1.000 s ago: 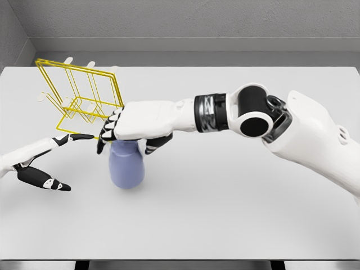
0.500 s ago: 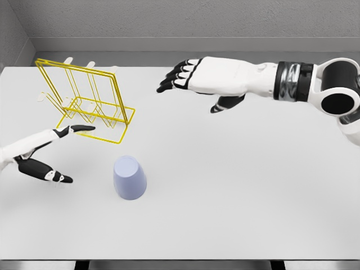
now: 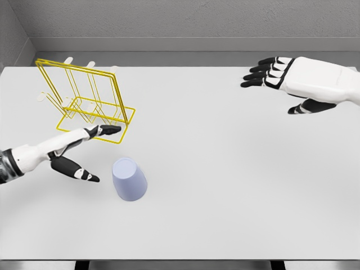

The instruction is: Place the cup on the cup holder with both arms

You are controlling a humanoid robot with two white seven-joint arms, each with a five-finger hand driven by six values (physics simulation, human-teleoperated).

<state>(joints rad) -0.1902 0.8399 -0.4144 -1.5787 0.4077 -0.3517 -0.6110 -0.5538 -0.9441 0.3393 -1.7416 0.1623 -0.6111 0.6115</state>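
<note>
A pale blue cup [image 3: 129, 179] stands upside down on the white table [image 3: 225, 185], in front of the yellow wire cup holder [image 3: 84, 101] at the back left. My left hand [image 3: 90, 152] is open just left of the cup, fingers stretched toward the holder's base and thumb pointing at the cup, not touching it. Far from both, my right hand [image 3: 281, 84] hovers open at the upper right, holding nothing.
White pegs [image 3: 68, 61] stick out at the top and left side of the holder. A grey wall [image 3: 185, 22] runs behind the table, and the table's front edge [image 3: 180, 260] is near the bottom of the view.
My right hand let go of the cup and pulled away to the upper right. The cup stays standing on the table. My left hand moved right, closer to the cup.
</note>
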